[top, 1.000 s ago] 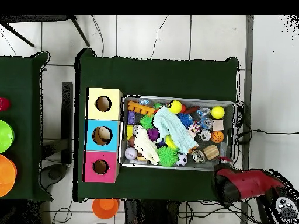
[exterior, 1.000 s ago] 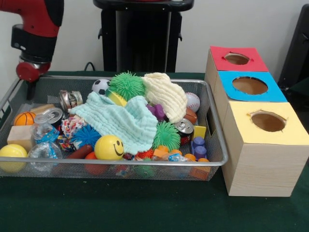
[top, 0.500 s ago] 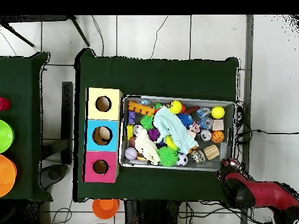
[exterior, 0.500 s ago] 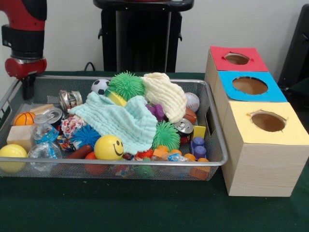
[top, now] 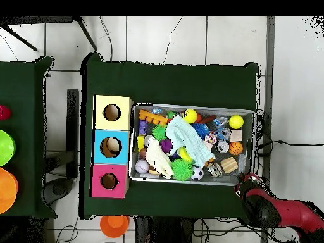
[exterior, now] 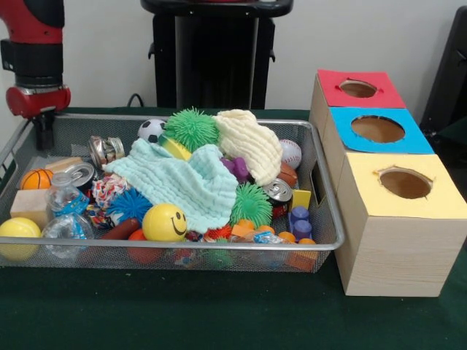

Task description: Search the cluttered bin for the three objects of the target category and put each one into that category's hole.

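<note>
The gripper point(exterior: 44, 135) is seen at the far left corner of the wire bin point(exterior: 182, 251) in the front view, hanging below the red wrist of the arm point(exterior: 36, 51), just outside or at the bin's rim; whether its fingers are spread or pressed together cannot be told. In the overhead view the arm point(top: 278, 212) lies off the bin's corner, clear of the contents.

Nearest the gripper inside the bin are found a crushed can point(exterior: 106, 150), a small basketball point(exterior: 36, 179), a wooden block point(exterior: 31, 205) and a plastic bottle point(exterior: 66, 198). Further along, a mint cloth point(exterior: 179, 182) is spread across the middle, its long axis running slantwise from the far left toward the near right. A cream cloth point(exterior: 252, 142) is draped behind it, lengthwise toward the boxes. Two green spiky balls point(exterior: 191, 127) point(exterior: 252, 203), a blue spiky ball point(exterior: 131, 205), a smiley ball point(exterior: 165, 222), a plain yellow ball point(exterior: 18, 233), a soccer ball point(exterior: 152, 130) and a baseball point(exterior: 292, 153) are scattered around the cloths.

Beside the bin a row of three boxes is set, touching one another: red box point(exterior: 356, 91) farthest, blue box point(exterior: 376, 130) in the middle, yellow box point(exterior: 401, 219) nearest. Each has one round hole on top. Which category is the target cannot be told.
</note>
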{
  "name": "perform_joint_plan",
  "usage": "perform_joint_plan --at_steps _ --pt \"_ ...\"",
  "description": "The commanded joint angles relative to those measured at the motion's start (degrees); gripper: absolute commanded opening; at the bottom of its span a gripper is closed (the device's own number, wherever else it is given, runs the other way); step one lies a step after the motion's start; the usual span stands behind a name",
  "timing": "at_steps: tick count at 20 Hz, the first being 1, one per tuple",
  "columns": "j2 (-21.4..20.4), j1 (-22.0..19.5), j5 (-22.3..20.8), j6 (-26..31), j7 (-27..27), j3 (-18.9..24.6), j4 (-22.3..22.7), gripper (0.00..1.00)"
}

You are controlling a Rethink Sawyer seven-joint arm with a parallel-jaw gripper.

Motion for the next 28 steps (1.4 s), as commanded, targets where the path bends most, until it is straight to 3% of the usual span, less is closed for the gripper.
perform_joint_plan --at_steps 1,4,12,16,19,21,24,28 --pt "1.69 -0.2 2.42 6.55 -5.4 8.9 3.33 0.0" --pt "-0.41 -1.35 4.69 7.58 -4.5 10.42 5.7 0.0" --pt "-12.39 -4.32 13.92 10.79 -2.39 16.39 16.21 0.0" --pt "-17.94 -9.61 21.65 11.86 -1.37 22.97 23.26 0.0" --pt "-23.44 -12.71 30.03 11.96 3.45 27.32 29.0 0.0" --pt "-25.94 -12.91 32.64 11.94 4.87 27.71 30.81 0.0" --pt "-26.38 -11.09 31.95 11.42 5.07 25.55 30.96 0.0" --pt "-26.29 -11.92 31.53 9.44 4.12 25.63 32.19 0.0"
